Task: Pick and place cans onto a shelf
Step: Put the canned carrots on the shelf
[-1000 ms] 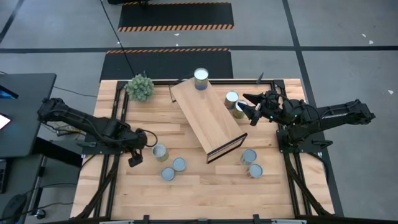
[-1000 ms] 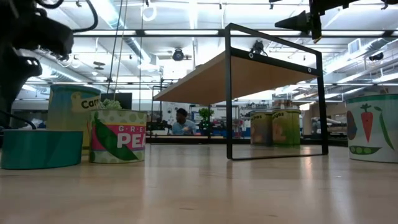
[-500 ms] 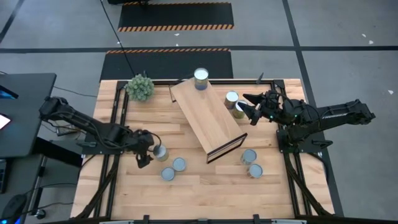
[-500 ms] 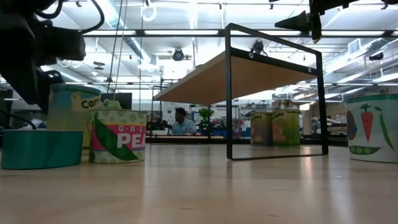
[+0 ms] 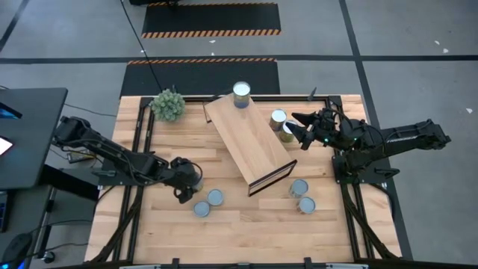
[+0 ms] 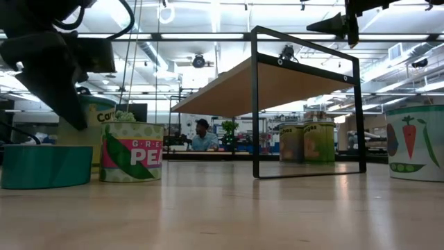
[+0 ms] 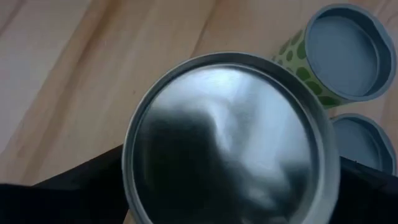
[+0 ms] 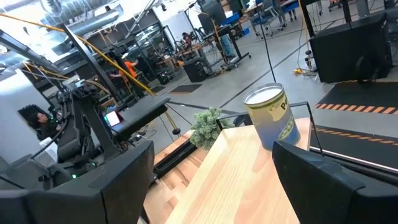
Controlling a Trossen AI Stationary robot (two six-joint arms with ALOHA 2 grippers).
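Target can: One of the cans (image 7: 230, 140) was seen upright on the tabletop (image 5: 246, 217), in the near-left group, directly under the left gripper (image 5: 187, 181). Its silvery lid filled the left wrist view.
Neighbouring cans: Two further cans (image 5: 215, 197) (image 5: 201, 208) stood just beside it; in the low view a pea-labelled can (image 6: 132, 152) and a teal one (image 6: 45, 166) were seen in front.
Left gripper: It was positioned over the target can, dark fingers (image 7: 68, 186) flanking the lid on both sides. The jaws were spread wide, about the can's width; contact could not be confirmed. This placement was judged to be preparation for a grasp.
Shelf: The shelf (image 5: 250, 142) lay diagonally across the table centre, its dark frame at the near end. One can (image 5: 241, 93) was already placed on its far end.
Other cans: Two (image 5: 299, 187) (image 5: 306, 204) stood near the frame end; two (image 5: 278, 118) stood beside the shelf's right edge.
Right gripper: The right gripper (image 5: 299, 128) was held raised beside the shelf, jaws wide apart and empty, judged to be waiting.
Plant ball: A green plant ball (image 5: 168, 104) was located at the far-left corner, well apart from the work.
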